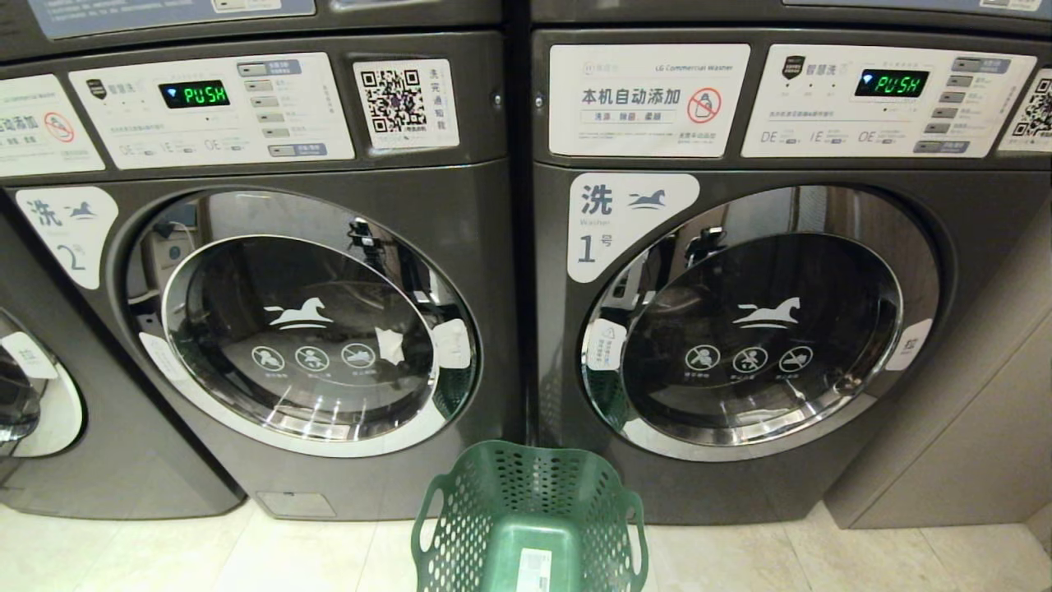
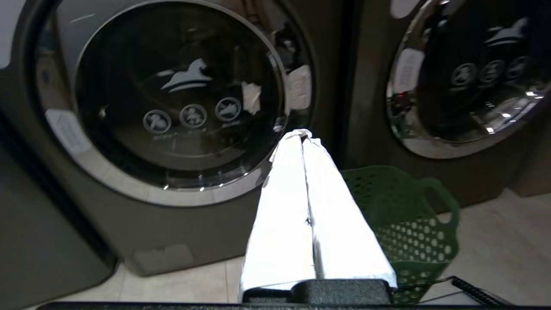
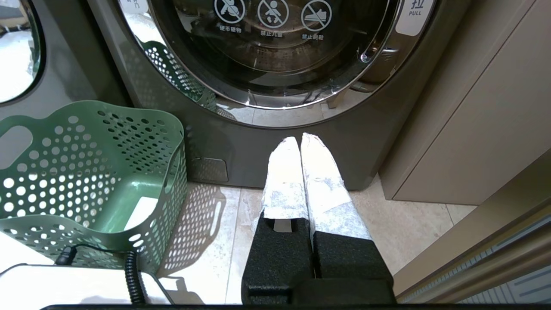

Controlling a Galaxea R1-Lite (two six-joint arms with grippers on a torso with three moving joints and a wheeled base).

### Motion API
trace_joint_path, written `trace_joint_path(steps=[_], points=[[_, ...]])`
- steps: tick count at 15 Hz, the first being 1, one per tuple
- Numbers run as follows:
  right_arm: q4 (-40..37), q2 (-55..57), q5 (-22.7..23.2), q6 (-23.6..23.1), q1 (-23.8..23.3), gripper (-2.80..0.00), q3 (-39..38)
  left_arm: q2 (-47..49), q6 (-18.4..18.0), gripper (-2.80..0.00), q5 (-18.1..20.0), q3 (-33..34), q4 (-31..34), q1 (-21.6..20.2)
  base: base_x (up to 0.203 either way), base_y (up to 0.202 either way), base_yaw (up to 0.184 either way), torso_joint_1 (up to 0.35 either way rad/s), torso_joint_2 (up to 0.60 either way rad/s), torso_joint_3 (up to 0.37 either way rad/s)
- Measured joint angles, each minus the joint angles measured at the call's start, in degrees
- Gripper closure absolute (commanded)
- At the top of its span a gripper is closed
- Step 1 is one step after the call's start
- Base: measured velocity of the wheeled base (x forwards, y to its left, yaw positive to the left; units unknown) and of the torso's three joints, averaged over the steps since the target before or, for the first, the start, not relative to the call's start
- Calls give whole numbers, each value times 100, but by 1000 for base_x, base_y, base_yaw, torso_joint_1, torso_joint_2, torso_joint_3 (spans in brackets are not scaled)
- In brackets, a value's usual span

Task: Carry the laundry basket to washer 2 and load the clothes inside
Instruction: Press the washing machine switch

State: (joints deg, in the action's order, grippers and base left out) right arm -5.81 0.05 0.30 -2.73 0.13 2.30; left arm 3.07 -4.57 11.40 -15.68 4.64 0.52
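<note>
Now our left pincer [image 2: 303, 137] and right pincer [image 3: 300, 142] are pressed together, empty; basket [image 1: 530, 518] between them, washer door [image 2: 172, 99] ahead of left.

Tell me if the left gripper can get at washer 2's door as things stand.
Probably yes: the left gripper, jaws shut, points at washer 2's door with nothing between them; the green basket sits off to its side.

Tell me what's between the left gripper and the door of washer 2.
Nothing. In the left wrist view the shut left gripper points at the closed door of washer 2 with only bare air between; the green basket stands off to one side.
</note>
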Motion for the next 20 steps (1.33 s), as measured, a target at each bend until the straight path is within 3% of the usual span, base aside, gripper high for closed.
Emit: trace_joint_path(steps=[4,8,12,14,18,20], points=[[30,0,-13,-17,2,0,-11,1906,193,0,456,-1474,-320,5,0,0,0,0,0,0],[30,0,-23,30,2,0,-11,4730,467,0,576,-2579,-1804,35,0,0,0,0,0,0],[28,0,-28,67,2,0,-10,7205,597,0,624,-4489,-3139,188,0,0,0,0,0,0],[26,0,-57,116,2,0,-5,7766,608,0,626,-4954,-3173,254,0,0,0,0,0,0],[30,0,-82,150,2,0,-7,8001,585,0,576,-5142,-2916,283,0,0,0,0,0,0],[50,0,-83,150,2,0,-16,8156,459,0,356,-5323,-2931,272,0,0,0,0,0,0]])
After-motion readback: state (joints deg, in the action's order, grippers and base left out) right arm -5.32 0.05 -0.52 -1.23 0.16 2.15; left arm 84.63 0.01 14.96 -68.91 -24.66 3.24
